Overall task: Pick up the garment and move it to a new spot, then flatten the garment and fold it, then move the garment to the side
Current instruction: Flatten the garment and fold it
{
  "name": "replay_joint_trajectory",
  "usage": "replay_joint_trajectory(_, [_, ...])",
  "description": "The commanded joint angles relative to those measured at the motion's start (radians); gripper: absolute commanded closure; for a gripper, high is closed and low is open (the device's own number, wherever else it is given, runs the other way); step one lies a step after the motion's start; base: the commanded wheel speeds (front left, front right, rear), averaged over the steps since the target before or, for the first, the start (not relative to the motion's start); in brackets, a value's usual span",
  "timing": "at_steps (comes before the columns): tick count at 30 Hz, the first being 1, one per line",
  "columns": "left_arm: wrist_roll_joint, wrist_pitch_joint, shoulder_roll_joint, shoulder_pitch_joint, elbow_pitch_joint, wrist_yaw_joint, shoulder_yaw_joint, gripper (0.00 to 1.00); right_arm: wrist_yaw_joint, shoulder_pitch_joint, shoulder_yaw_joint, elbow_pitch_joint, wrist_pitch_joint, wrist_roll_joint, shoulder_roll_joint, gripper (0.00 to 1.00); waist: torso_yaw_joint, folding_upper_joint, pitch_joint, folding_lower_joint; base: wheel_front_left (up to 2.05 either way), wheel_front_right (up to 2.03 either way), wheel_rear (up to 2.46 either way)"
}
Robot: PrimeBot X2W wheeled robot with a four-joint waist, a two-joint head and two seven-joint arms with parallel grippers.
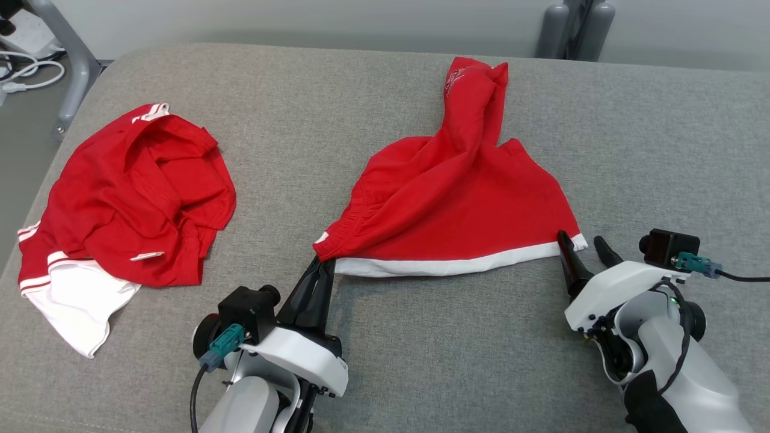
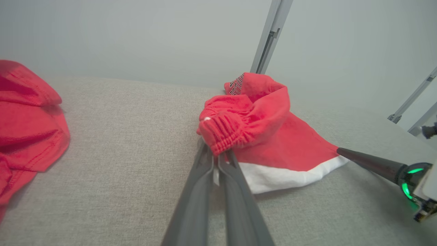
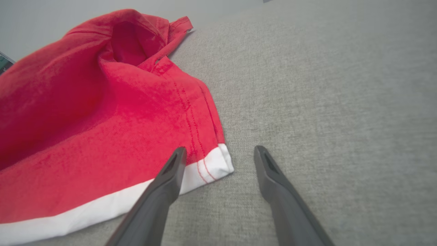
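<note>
A red garment (image 1: 457, 204) with a white band along its near edge lies about the middle of a grey padded surface (image 1: 421, 361); its body spreads in a rough triangle, and a narrower part with printed lettering reaches towards the far edge of the surface.

The left gripper (image 1: 322, 261) comes up from the lower left; its two dark fingers are pressed together on the garment's near-left corner; in the left wrist view the gathered elastic waistband (image 2: 228, 136) sits bunched just above the pinched fingertips, and a sliver of white cloth shows between them.

The right gripper (image 1: 582, 243) sits at the garment's near-right corner with its fingers spread apart and the white hem corner between them, not yet gripped; in the right wrist view one finger (image 3: 170, 171) lies over the white hem corner, though whether it presses on the cloth cannot be told; the other finger is over bare grey surface just beside the hem.

A second garment (image 1: 126, 198), red with white stripes and a white part, lies crumpled at the left side of the surface, well apart from the first; beyond the far-left corner a grey metal frame leg (image 1: 72, 66) and white cables (image 1: 30, 75) are visible.
</note>
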Motion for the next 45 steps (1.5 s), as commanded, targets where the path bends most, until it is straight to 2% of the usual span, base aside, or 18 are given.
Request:
replay_joint_trajectory(1, [0.000, -0.001, 0.004, 0.004, -0.005, 0.002, 0.000, 1.00, 0.000, 0.007, 0.018, 0.023, 0.015, 0.017, 0.003, 0.00, 0.003, -0.0001, 0.001, 0.0000, 0.00, 0.00, 0.00])
replay_joint_trajectory(3, [-0.003, -0.001, 0.004, 0.005, -0.007, 0.005, -0.002, 1.00, 0.000, -0.002, 0.040, 0.038, 0.008, 0.036, 0.005, 0.00, 0.005, -0.0001, 0.003, 0.0000, 0.00, 0.00, 0.00])
replay_joint_trajectory(4, [-0.004, -0.001, 0.004, 0.005, -0.008, 0.005, -0.003, 1.00, 0.000, -0.005, 0.052, 0.042, 0.008, 0.048, 0.005, 0.08, 0.006, -0.0001, 0.004, 0.0000, 0.00, 0.00, 0.00])
replay_joint_trajectory(5, [-0.005, -0.001, 0.004, 0.004, -0.008, 0.005, -0.002, 1.00, 0.000, -0.007, 0.063, 0.046, 0.006, 0.056, 0.006, 0.93, 0.006, -0.0001, 0.006, 0.0000, 0.00, 0.00, 0.00])
replay_joint_trajectory(6, [-0.006, -0.001, 0.004, 0.002, -0.008, 0.004, 0.000, 1.00, 0.000, -0.010, 0.077, 0.049, 0.002, 0.060, 0.005, 1.00, 0.006, -0.0001, 0.008, 0.0000, 0.00, 0.00, 0.00])
replay_joint_trajectory(10, [-0.010, -0.001, 0.004, -0.006, -0.003, 0.003, 0.011, 1.00, 0.000, -0.019, 0.115, 0.042, -0.035, 0.079, 0.003, 1.00, 0.001, -0.0001, 0.012, 0.0000, 0.00, 0.00, 0.00])
replay_joint_trajectory(14, [-0.065, -0.001, 0.004, 0.007, 0.003, -0.017, 0.025, 1.00, 0.000, -0.016, 0.122, 0.030, -0.081, 0.087, -0.010, 1.00, -0.011, -0.0001, -0.006, 0.0000, 0.00, 0.00, 0.00])
replay_joint_trajectory(19, [-0.092, -0.001, 0.004, 0.013, 0.010, -0.036, 0.032, 1.00, 0.000, 0.004, 0.121, -0.034, -0.111, 0.089, -0.028, 1.00, -0.039, -0.0001, -0.047, 0.0000, 0.00, 0.00, 0.00])
replay_joint_trajectory(22, [-0.111, -0.001, 0.004, 0.016, 0.006, -0.044, 0.048, 1.00, 0.000, 0.020, 0.124, -0.134, -0.117, 0.045, -0.051, 1.00, -0.076, -0.0001, -0.085, 0.0000, 0.00, 0.00, 0.00])
replay_joint_trajectory(29, [-0.163, 0.024, 0.020, -0.022, -0.055, -0.056, 0.088, 1.00, 0.000, 0.041, 0.051, -0.363, -0.116, -0.016, -0.051, 1.00, -0.145, -0.0001, -0.143, 0.0000, 0.00, 0.00, 0.00])
replay_joint_trajectory(35, [-0.189, 0.115, 0.044, -0.082, -0.161, -0.040, 0.105, 1.00, 0.000, 0.032, -0.006, -0.493, -0.116, -0.083, -0.047, 1.00, -0.173, -0.0001, -0.185, 0.0000, 0.00, 0.00, 0.00])
replay_joint_trajectory(41, [-0.244, 0.275, 0.051, -0.172, -0.299, -0.016, 0.109, 1.00, 0.000, 0.018, -0.052, -0.629, -0.068, -0.147, -0.054, 1.00, -0.188, -0.0001, -0.235, 0.0000, 0.00, 0.00, 0.00])
replay_joint_trajectory(43, [-0.285, 0.341, 0.047, -0.199, -0.338, 0.000, 0.114, 1.00, 0.000, 0.016, -0.077, -0.683, -0.030, -0.163, -0.052, 1.00, -0.191, -0.0001, -0.239, 0.0000, 0.00, 0.00, 0.00])
replay_joint_trajectory(45, [-0.388, 0.449, 0.034, -0.232, -0.378, 0.042, 0.143, 1.00, 0.000, -0.001, -0.098, -0.766, 0.025, -0.197, -0.051, 1.00, -0.196, -0.0001, -0.242, 0.0000, 0.00, 0.00, 0.00])
